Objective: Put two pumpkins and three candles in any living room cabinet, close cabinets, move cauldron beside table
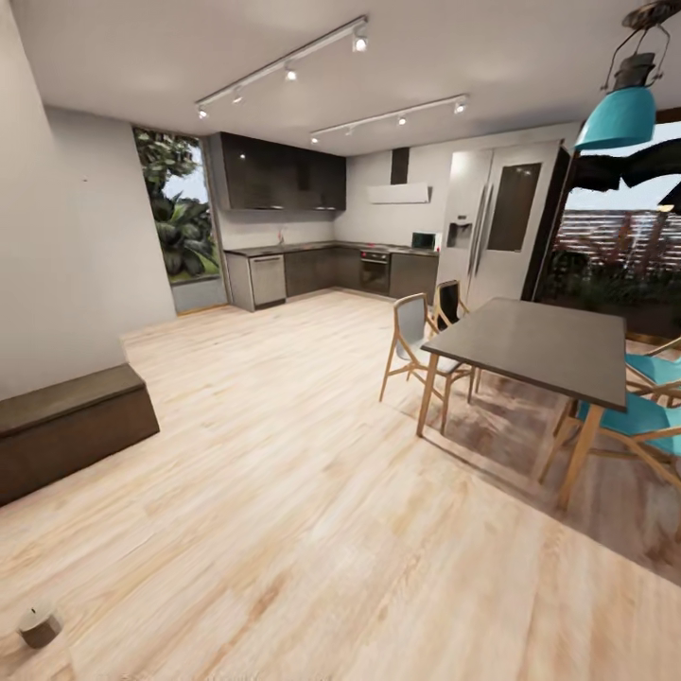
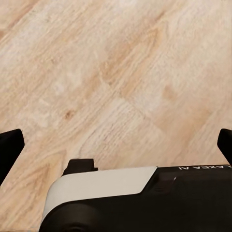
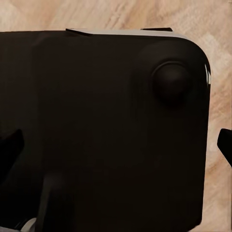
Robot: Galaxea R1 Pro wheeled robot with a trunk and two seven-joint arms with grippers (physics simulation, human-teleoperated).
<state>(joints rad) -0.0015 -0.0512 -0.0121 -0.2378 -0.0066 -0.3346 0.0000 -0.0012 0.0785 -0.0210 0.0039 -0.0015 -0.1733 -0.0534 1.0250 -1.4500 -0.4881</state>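
Pale plank floor [image 1: 312,530] ahead, both pincers spread empty; in transit, next reach the candle [image 1: 39,625].

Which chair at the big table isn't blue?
The chair at the dining table's near-left corner has a pale grey seat and back on wooden legs. The chairs on the window side have bright teal seats.

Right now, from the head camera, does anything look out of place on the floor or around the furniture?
One thing: a short candle sits alone on the wood floor at the near left, away from any furniture. The low dark cabinet against the left wall looks closed. The dining table and its chairs stand upright, with no spill or damage visible.
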